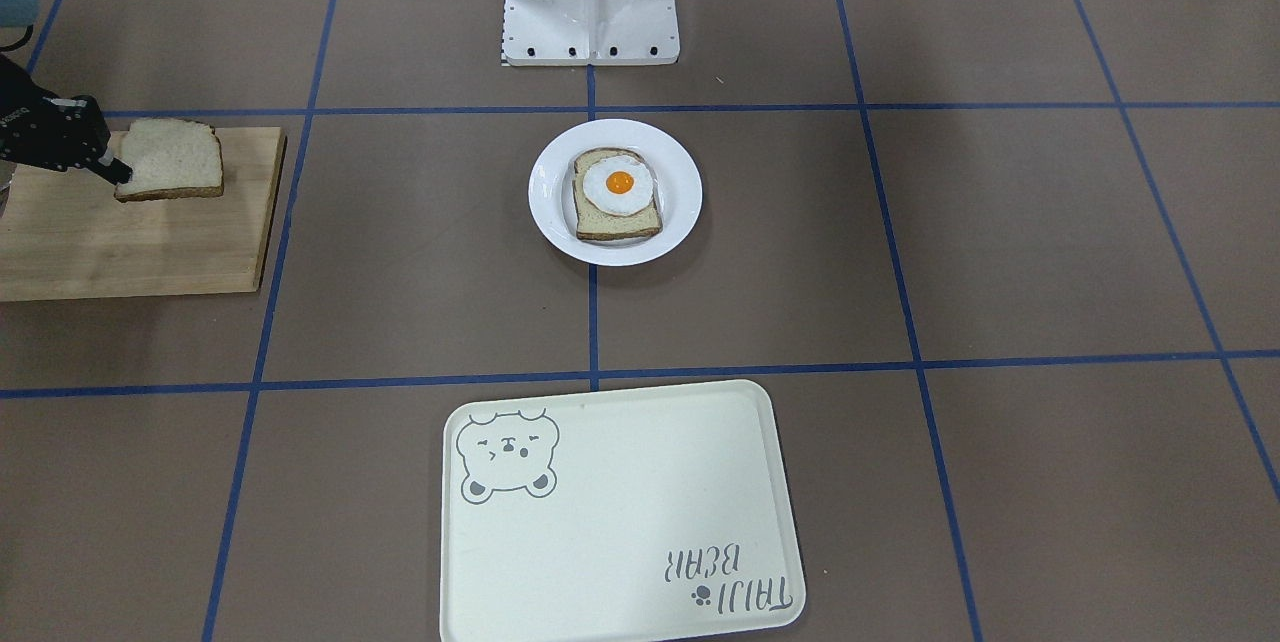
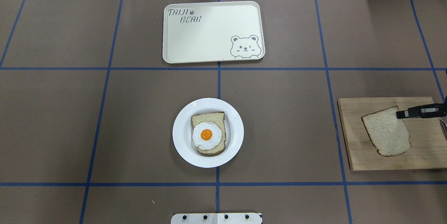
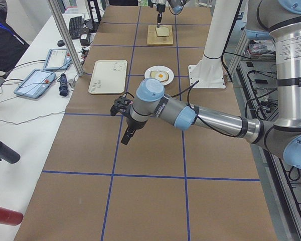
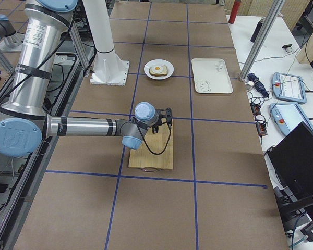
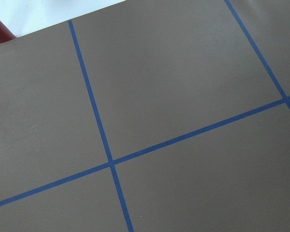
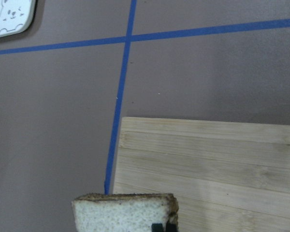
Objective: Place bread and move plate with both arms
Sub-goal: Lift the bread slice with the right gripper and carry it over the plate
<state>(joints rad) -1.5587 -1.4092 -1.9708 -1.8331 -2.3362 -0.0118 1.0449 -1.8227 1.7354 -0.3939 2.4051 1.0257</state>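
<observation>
bread (image 2: 387,132) pinched by right gripper (image 2: 398,114), tray (image 2: 209,35) reading "taiji bear"

The overhead camera looked forward and down from behind the robot, with the right gripper (image 2: 398,114) at its right edge. The front-facing camera looked back from across the table (image 1: 1000,242), steeply, so that gripper showed at its left. Both shared the plate (image 2: 180,140), the tray (image 2: 209,35) and the wooden board (image 2: 356,154) beneath the gripper. The two end cameras stood farther off and looked along the table. The right wrist camera sat close above the bread (image 6: 121,215) in its gripper. The left wrist camera looked down on bare taped table beneath the left gripper (image 3: 126,137).
</observation>
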